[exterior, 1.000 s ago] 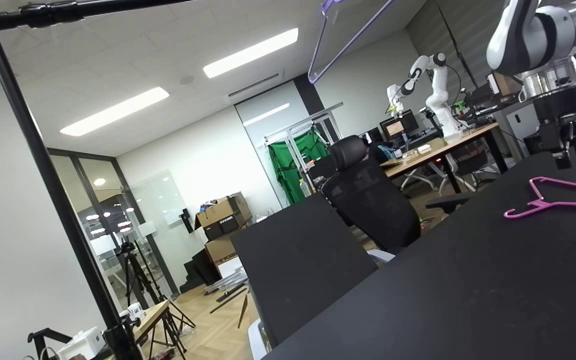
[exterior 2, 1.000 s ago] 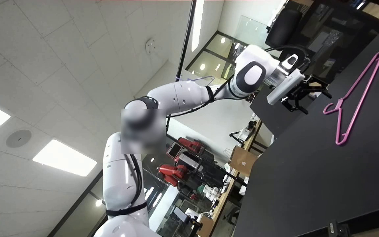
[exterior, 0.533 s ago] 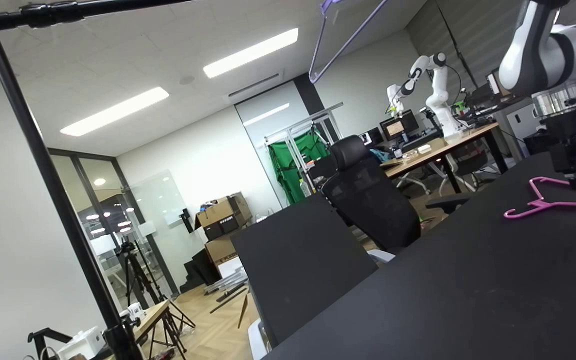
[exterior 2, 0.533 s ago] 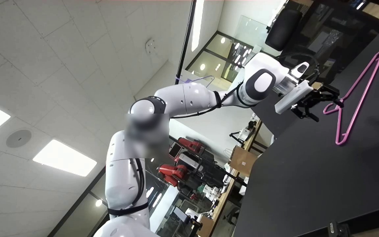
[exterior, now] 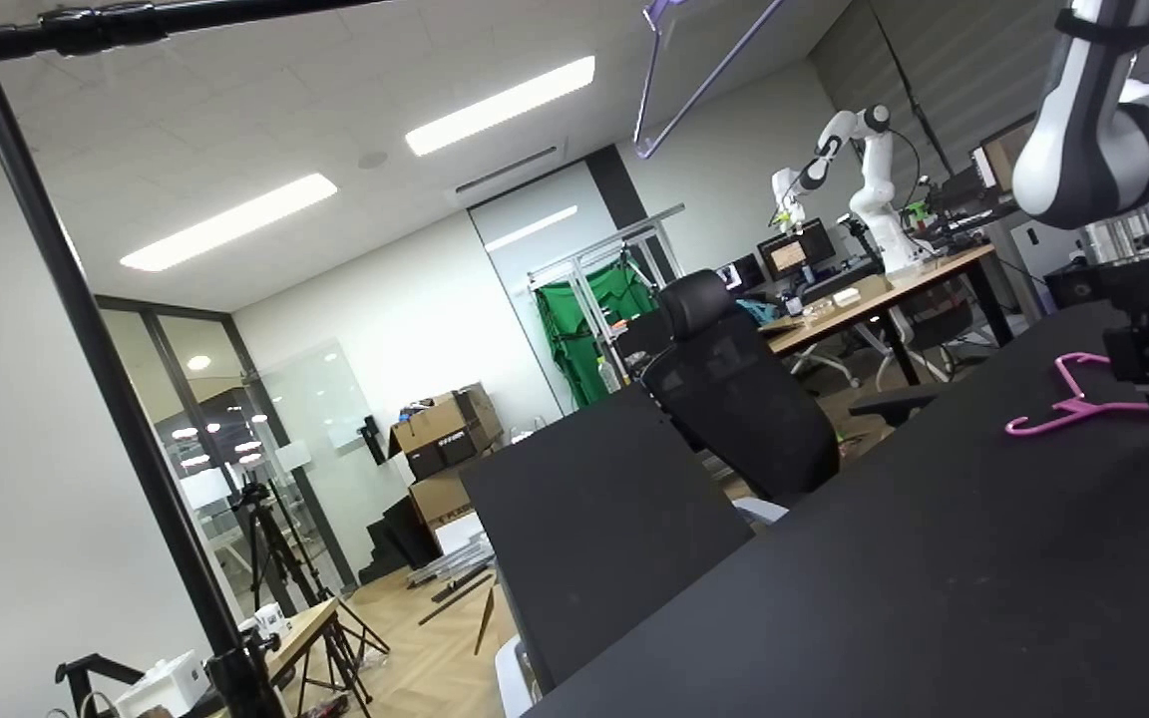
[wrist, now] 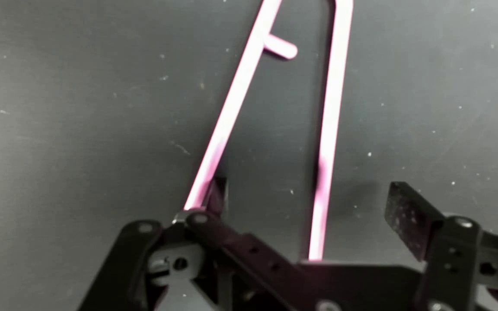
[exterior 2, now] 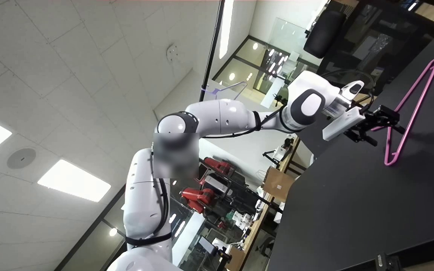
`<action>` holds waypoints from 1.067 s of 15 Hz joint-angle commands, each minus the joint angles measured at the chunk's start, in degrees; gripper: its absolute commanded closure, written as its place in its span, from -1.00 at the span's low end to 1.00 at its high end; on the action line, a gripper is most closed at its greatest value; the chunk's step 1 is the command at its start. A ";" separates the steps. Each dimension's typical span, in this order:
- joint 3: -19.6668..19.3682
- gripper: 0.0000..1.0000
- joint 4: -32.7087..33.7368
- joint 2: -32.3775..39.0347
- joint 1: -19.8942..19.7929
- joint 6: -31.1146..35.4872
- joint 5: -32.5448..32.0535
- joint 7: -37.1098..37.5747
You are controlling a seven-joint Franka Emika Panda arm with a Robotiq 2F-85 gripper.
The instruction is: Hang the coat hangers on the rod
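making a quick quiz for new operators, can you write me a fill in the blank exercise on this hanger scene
1. In the wrist view, the gripper has its jaws ____.
2. The hanger lying on the black table is coloured ____.
3. The purple hanger hangs from the black ____.
4. In an exterior view, the cloth beyond the office chair is coloured ____.

Missing words: open; pink; rod; green.

Both exterior views look from low over the counter (exterior: 834,598), tilted, past its edge toward the ceiling (exterior 2: 89,75), sharing the pink hanger (wrist: 330,129) and the arm (exterior 2: 217,116); the wrist view faces down, close over the pink hanger.
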 commanded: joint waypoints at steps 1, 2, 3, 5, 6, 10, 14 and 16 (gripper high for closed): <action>1.31 -0.24 -1.50 -0.49 -0.81 2.70 -2.63 4.05; 1.33 -0.10 -1.68 -0.61 -0.87 3.25 -2.92 4.38; 1.36 0.06 -1.65 -0.57 -0.97 3.65 -3.09 4.55; 1.53 0.31 -1.49 -0.58 -1.26 4.31 -3.42 5.02; 1.71 0.47 -1.46 -0.65 -1.37 4.38 -3.37 5.22; 2.11 0.96 -1.45 -0.57 -1.48 4.81 -3.59 5.47; 2.37 0.94 -0.99 -0.70 -2.00 3.62 -3.66 5.33; 3.09 0.94 -0.68 -1.02 -2.75 2.19 -3.66 4.23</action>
